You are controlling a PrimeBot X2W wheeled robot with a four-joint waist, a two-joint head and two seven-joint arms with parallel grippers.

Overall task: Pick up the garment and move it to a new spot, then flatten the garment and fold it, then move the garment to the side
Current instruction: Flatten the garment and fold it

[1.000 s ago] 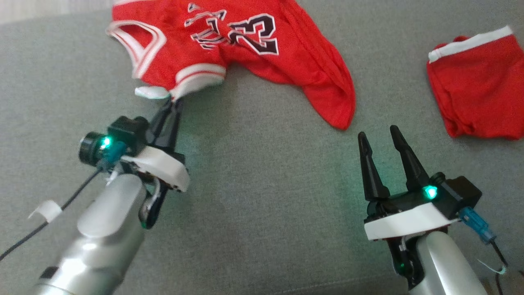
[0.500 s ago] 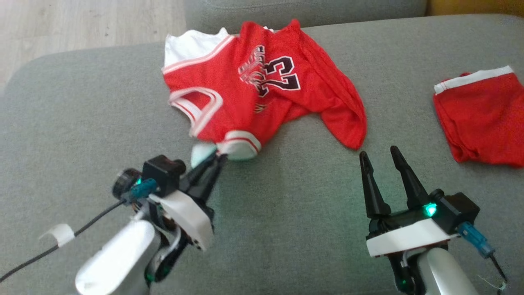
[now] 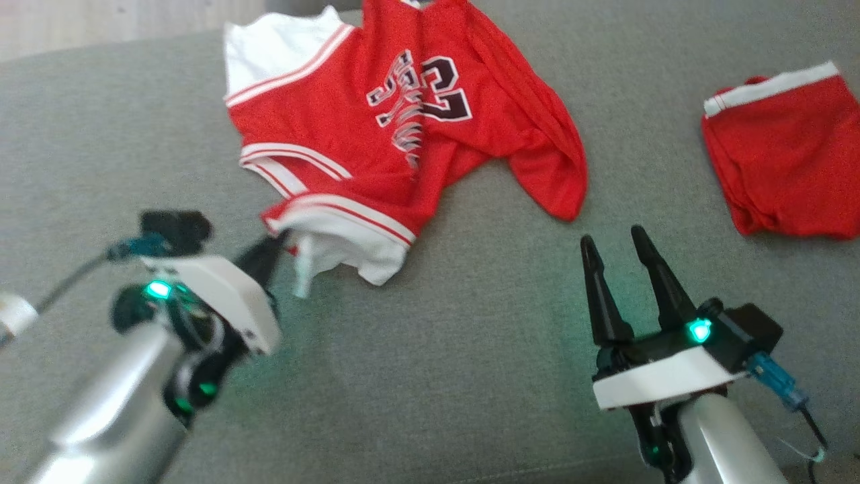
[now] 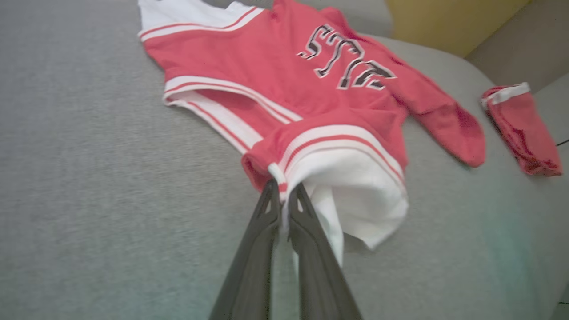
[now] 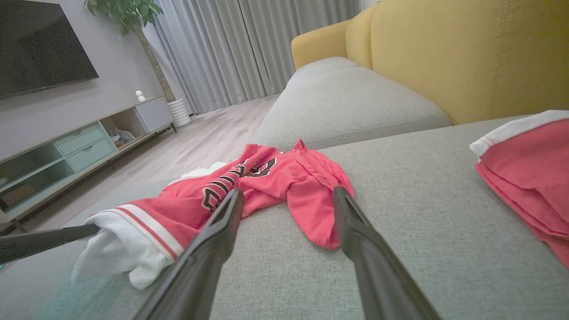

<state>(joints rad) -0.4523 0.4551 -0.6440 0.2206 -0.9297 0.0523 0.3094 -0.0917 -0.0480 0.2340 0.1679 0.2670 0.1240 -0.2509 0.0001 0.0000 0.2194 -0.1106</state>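
My left hand [image 4: 281, 195], shut on the red jersey [image 3: 349, 134], is dragging it nearer, toward a new spot; my right hand [image 3: 613, 237] is waiting open.

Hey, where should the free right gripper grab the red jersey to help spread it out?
I'd take the loose red corner of the jersey nearest the right gripper, coming from the near side. It juts out alone on the cushion, opposite the trimmed edge the left gripper pinches.
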